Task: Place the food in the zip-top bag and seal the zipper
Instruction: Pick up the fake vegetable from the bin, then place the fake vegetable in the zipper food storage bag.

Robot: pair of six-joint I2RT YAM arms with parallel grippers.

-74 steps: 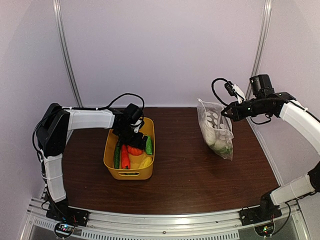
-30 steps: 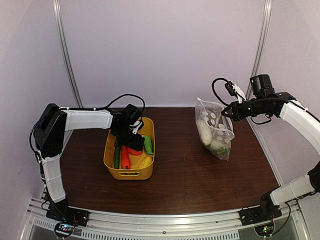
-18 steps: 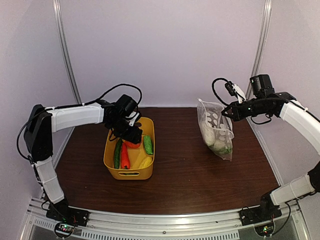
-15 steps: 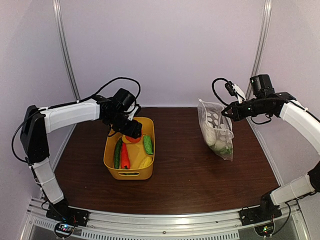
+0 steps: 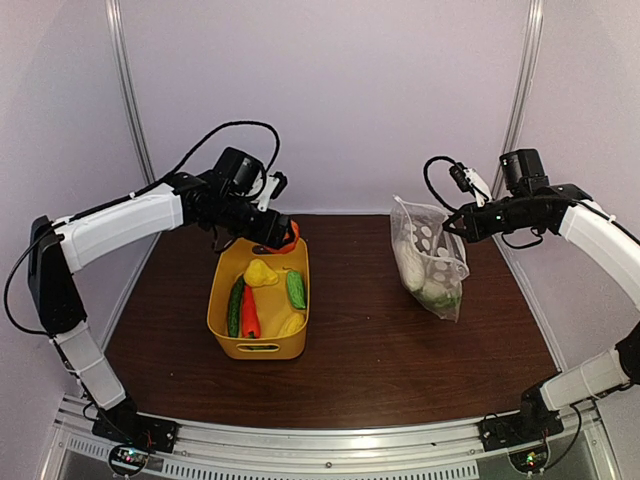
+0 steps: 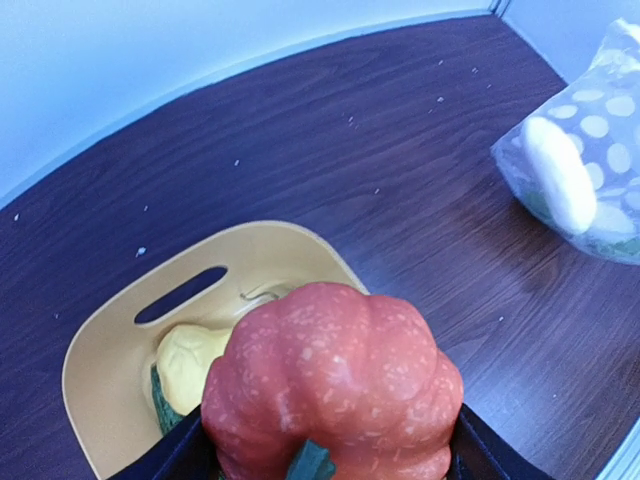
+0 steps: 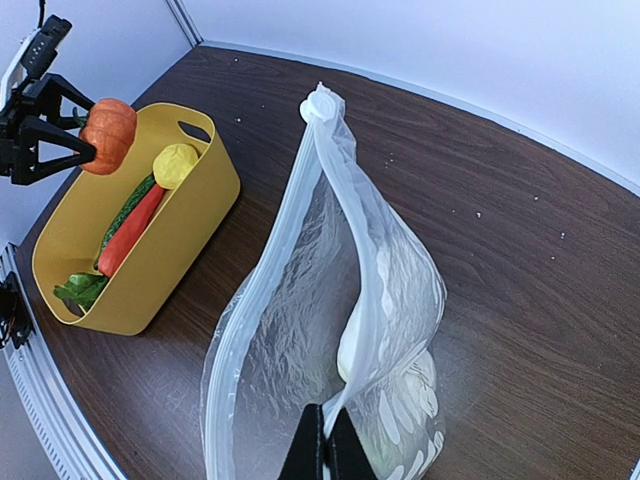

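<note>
1. The orange pumpkin point(image 6: 335, 385) is ribbed and speckled, with a green stem. The left gripper point(image 5: 280, 237) clamps it between wide-set fingers, in the air over the far end of the yellow tub point(image 5: 222, 318).
2. The tub holds a cucumber point(image 5: 234, 306), a carrot point(image 5: 250, 314) and a yellow piece point(image 5: 260, 272).
3. The clear polka-dot zip-top bag point(image 7: 300, 330) hangs upright at the table's point(image 5: 400, 360) right side. Its mouth is open, and the right gripper point(image 7: 327, 440) is pinched tight on its zipper point(image 7: 335, 200) edge.

dark brown wood-grain table point(image 5: 380, 360), pale lilac back wall point(image 5: 330, 100) rising from its far edge, matching side walls left and right, slim metal upright point(image 5: 132, 100) in the far left corner, another upright point(image 5: 521, 90) far right, slotted aluminium rail point(image 5: 330, 452) along the near edge, soft even light
</note>
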